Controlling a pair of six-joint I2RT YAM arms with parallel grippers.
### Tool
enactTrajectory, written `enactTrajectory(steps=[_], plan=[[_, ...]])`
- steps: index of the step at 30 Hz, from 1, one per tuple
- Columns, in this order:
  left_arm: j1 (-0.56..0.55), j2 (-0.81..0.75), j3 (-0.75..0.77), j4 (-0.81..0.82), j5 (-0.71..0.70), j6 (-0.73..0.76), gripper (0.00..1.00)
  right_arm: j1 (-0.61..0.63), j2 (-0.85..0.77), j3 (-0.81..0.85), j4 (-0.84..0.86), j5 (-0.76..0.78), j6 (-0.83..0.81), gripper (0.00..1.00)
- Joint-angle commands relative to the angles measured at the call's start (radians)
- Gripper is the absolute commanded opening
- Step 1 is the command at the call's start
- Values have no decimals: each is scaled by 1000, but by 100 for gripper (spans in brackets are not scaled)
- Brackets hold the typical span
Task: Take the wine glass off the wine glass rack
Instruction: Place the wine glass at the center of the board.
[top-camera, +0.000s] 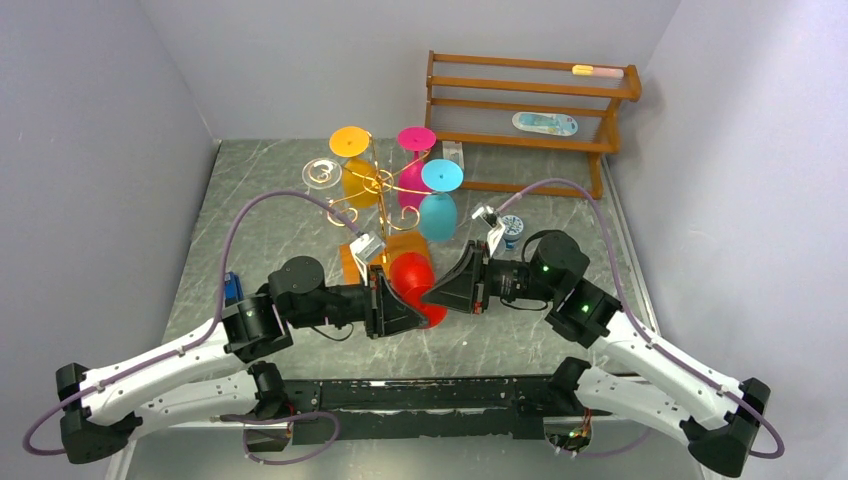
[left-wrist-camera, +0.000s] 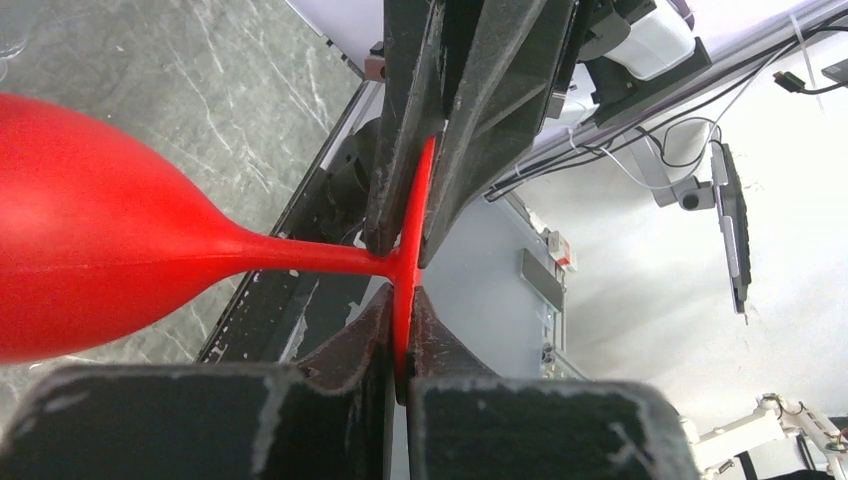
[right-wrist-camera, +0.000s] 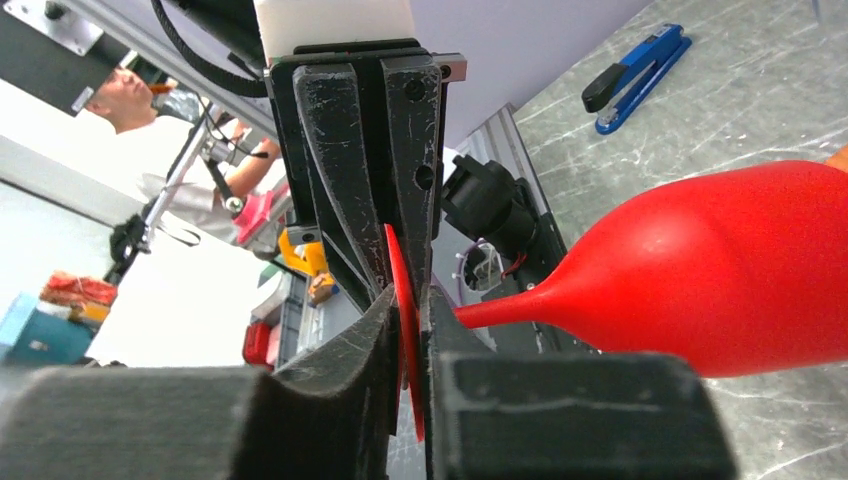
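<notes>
The red wine glass (top-camera: 410, 275) is held upside down in the air in front of the wine glass rack (top-camera: 375, 190), a gold wire stand on an orange-brown base, clear of its arms. My left gripper (left-wrist-camera: 400, 305) is shut on the glass's thin foot, the bowl (left-wrist-camera: 100, 260) pointing down. From the other side my right gripper (right-wrist-camera: 405, 305) straddles the same foot, its jaws slightly apart with a thin dark gap beside the disc. The bowl (right-wrist-camera: 720, 270) fills the right of that view. From above, the two grippers (top-camera: 420, 313) (top-camera: 436, 293) meet nose to nose.
Orange (top-camera: 350, 141), pink (top-camera: 416, 138), cyan (top-camera: 441, 175) and clear (top-camera: 322, 175) glasses hang upside down on the rack. A brown slatted shelf (top-camera: 530, 110) stands at the back right. A blue stapler (right-wrist-camera: 640, 65) lies at the table's left, and a small cup (top-camera: 512, 230) sits behind the right arm.
</notes>
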Motion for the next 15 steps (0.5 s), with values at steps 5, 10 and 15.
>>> enactTrajectory(steps=[5, 10, 15], plan=[[-15, -32, 10, 45, -5, 9, 5, 1, 37, 36, -17, -91, -31, 0], [-15, -44, 17, 25, -40, 4, 5, 1, 25, 29, -5, -82, -23, 0], [-15, -50, 9, 30, -45, -9, 12, 1, 16, 16, 13, -79, -15, 0]])
